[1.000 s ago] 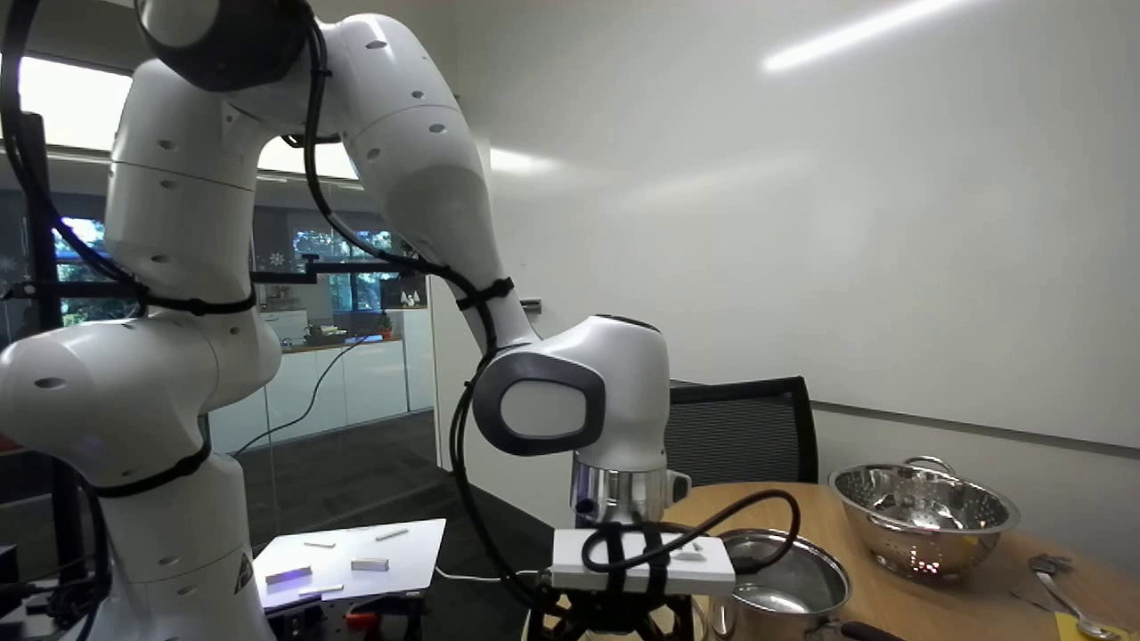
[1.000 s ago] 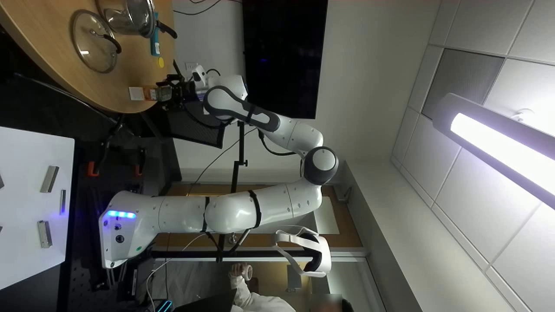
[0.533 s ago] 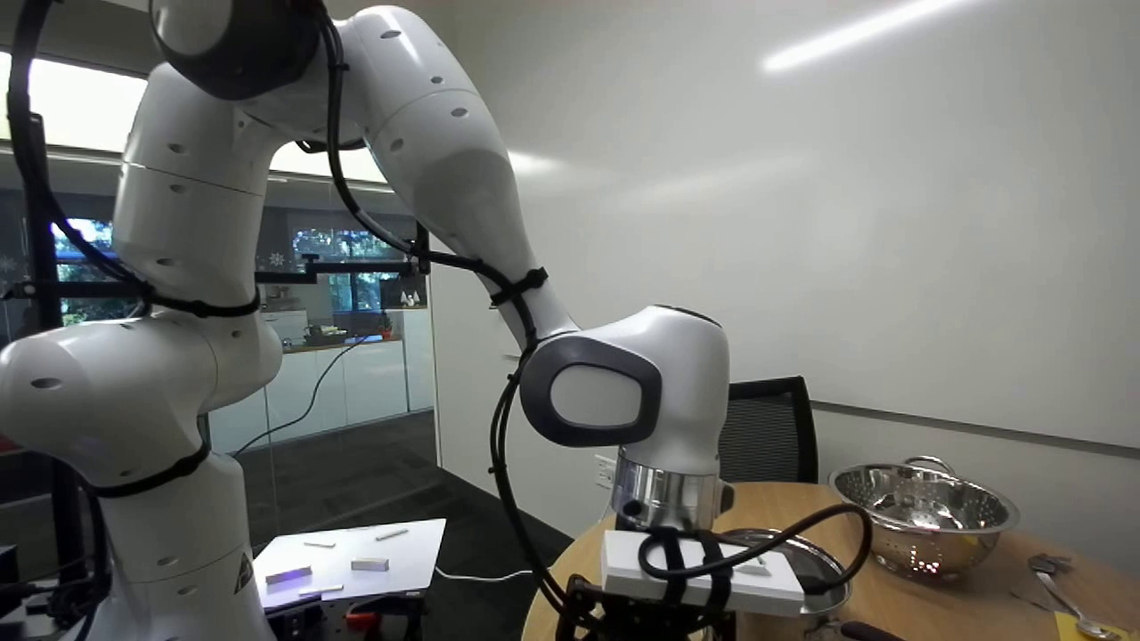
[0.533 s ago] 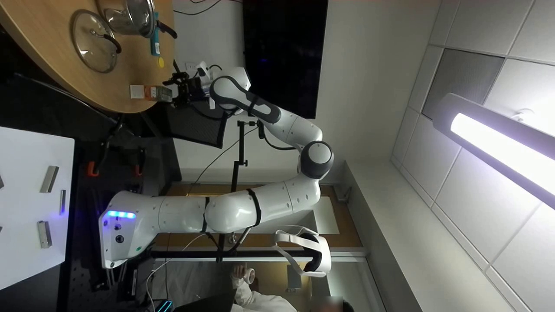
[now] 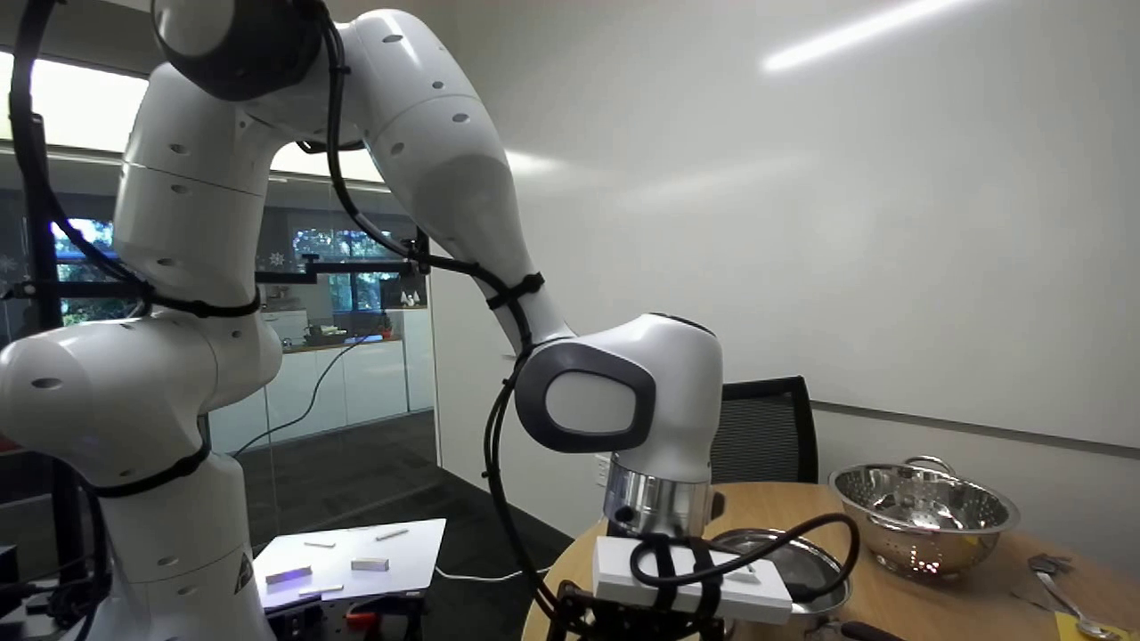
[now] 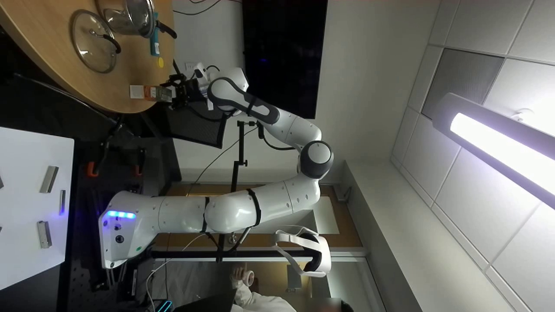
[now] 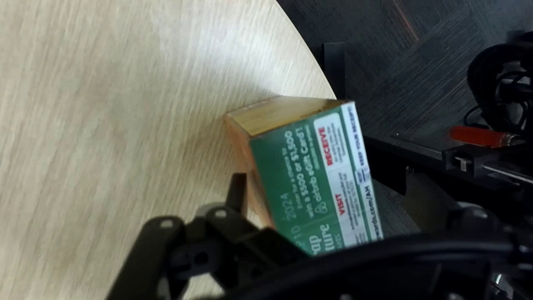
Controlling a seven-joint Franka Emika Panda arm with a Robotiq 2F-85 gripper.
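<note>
The table (image 7: 104, 104) bears the box (image 7: 308, 179) near its edge, with the lid (image 6: 93, 48) beside the pot (image 6: 130, 18).

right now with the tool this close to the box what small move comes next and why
I'd probably ease the open tool slightly lower around the box. In an exterior view its fingers seem to reach only the box's top end, and the box stands on the table near its edge, so a deeper grip might be steadier.

Office meeting room: whiteboard (image 5: 828, 240), mesh chair (image 5: 766, 436), black wall screen (image 6: 284, 58).
</note>
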